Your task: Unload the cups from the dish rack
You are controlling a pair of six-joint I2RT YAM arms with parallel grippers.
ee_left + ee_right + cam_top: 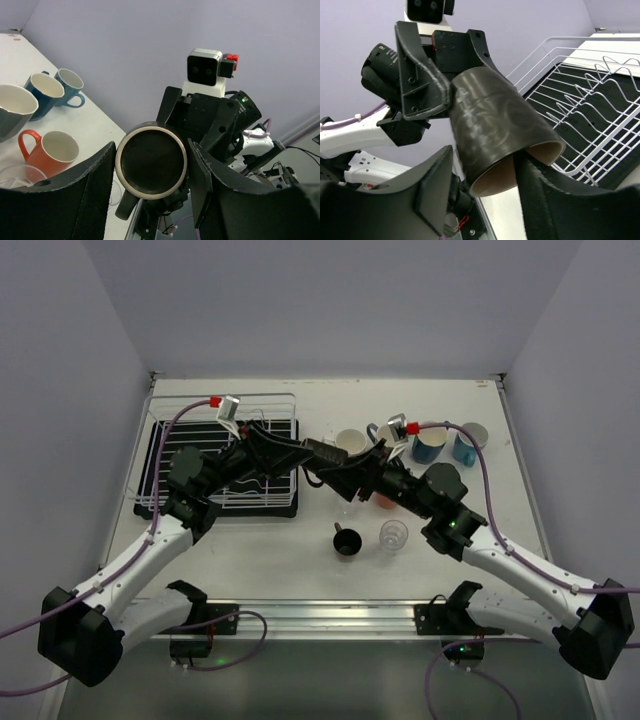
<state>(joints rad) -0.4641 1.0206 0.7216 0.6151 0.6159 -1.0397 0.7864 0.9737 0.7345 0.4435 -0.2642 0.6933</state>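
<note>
Cup: dark brown cup in mid-air, lying sideways, btwn dish rack and the cups on the table; base twd left wrist cam, mouth twd right.
Left arm: left gripper clamped on the cup's base end.
Right arm: right gripper w/ one finger inside the cup's mouth, the other outside (can't tell if they press or only flank).
Rack: far left of table.
Near front: small dark cup, glass tumbler just beside it.
Far right: orange mug, dark blue mug, light blue mug, all upright.

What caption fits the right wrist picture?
Left tool holds a dark brown cup with one of the right tool's fingers inside its mouth, white dish rack behind.
</note>
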